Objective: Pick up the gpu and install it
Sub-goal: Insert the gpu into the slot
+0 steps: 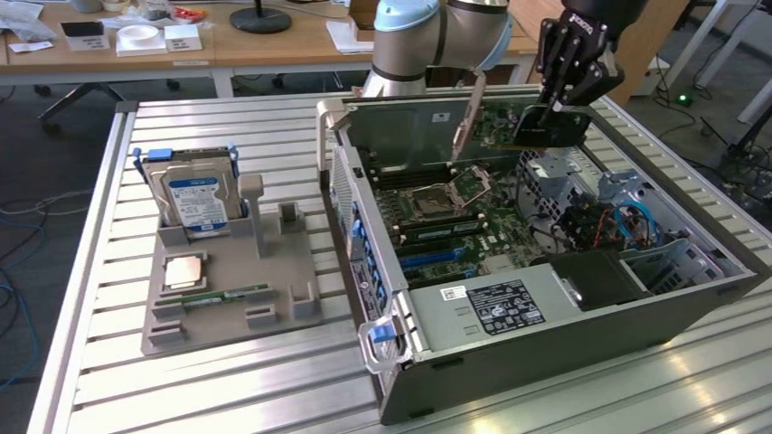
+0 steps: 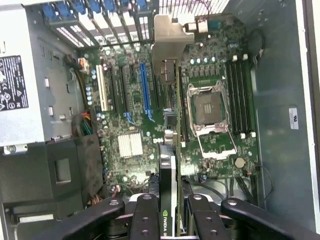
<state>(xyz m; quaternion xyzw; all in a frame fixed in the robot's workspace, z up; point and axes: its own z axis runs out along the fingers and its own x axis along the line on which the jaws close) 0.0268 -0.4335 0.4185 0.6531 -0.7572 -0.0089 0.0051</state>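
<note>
Leftmost, grey holder [image 1: 230, 303] with hard drive [image 1: 199, 199] on slatted table [image 1: 97, 362], bare slats all round. Centre, open computer case [image 1: 603, 334], motherboard [image 1: 483, 226] exposed. Right, gripper [image 1: 558, 110] over case's far corner, fingers [image 2: 145, 217] clamped on gpu [image 1: 540, 134], edge-down above board. Wrist view adds card's metal bracket [image 2: 172, 35].

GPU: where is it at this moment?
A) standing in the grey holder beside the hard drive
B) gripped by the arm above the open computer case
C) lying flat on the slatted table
B: the gripper is clamped on the gpu, which hangs over the open case and its motherboard.
</note>
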